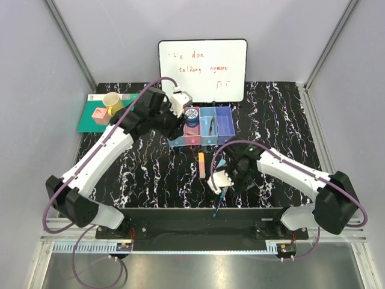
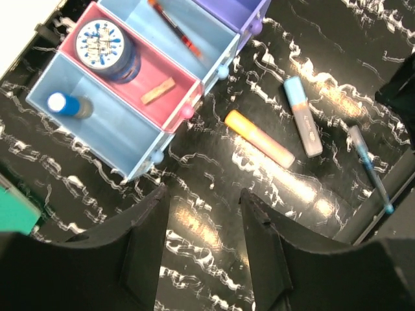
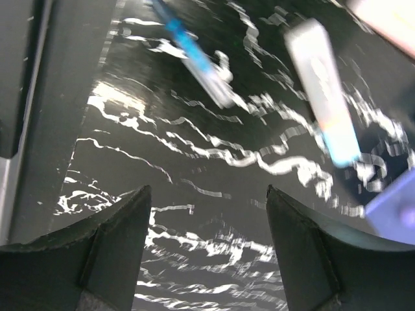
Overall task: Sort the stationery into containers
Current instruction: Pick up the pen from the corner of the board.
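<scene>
The containers (image 1: pixel 224 123) are a row of joined bins, blue, pink, blue, purple (image 2: pixel 97 129). The round blue tub (image 2: pixel 100 42) and a small tan piece (image 2: pixel 159 91) lie in the pink bin. A small blue-capped bottle (image 2: pixel 65 103) is in the end blue bin, and the dark-red pen (image 2: pixel 175 29) in the other blue one. An orange marker (image 2: pixel 259 137), a light-blue marker (image 2: pixel 303 116) and a blue pen (image 2: pixel 369 168) lie on the table. My left gripper (image 2: pixel 204 201) is open and empty high over the left end of the bins. My right gripper (image 3: pixel 209 194) is open and empty, with the pen (image 3: pixel 194 55) and the light-blue marker (image 3: pixel 324 91) ahead of it.
A yellow cup (image 1: pixel 112 102) and a pink cube (image 1: pixel 100 114) sit on a green mat (image 1: pixel 87 123) at the back left. A whiteboard (image 1: pixel 203 69) stands behind the bins. The blue pen (image 1: pixel 220 201) lies close to the table's front edge.
</scene>
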Robot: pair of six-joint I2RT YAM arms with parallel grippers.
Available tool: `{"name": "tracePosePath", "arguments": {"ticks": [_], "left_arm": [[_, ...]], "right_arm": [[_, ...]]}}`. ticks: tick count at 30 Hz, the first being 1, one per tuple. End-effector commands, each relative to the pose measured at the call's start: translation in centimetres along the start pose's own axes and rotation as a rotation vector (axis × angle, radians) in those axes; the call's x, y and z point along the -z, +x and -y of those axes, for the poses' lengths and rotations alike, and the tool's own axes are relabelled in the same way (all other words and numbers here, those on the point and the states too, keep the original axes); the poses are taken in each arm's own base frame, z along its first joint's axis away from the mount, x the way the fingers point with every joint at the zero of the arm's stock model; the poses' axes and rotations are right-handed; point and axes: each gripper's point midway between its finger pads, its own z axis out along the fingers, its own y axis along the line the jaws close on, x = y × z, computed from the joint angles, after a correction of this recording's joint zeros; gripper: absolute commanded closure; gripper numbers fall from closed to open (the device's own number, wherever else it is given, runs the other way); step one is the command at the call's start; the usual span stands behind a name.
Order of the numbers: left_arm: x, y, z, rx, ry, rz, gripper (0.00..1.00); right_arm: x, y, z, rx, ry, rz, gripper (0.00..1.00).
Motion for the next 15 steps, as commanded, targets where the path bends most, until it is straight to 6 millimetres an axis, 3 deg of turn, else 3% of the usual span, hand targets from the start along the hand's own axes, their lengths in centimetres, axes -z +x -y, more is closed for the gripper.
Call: {"name": "tracePosePath", "arguments": {"ticks": [1, 7, 15], "left_arm": [[3.4, -0.2, -0.5, -0.081, -0.06, 0.037, 0.47], [5.3, 0.2, -1.0, -0.123, -0.097, 0.036, 0.47], [5.9, 0.3, -1.2, -0.125, -0.108, 0.047, 0.47]], "right_arm": [[-1.9, 0.1, -0.6, 0.184, -0.083, -0.064, 0.23], [-4.8, -1.9, -0.1, 0.252, -0.094, -0.053, 0.25], [-6.5, -2.8, 0.8, 0.295, -0.124, -0.074, 0.31]]}}
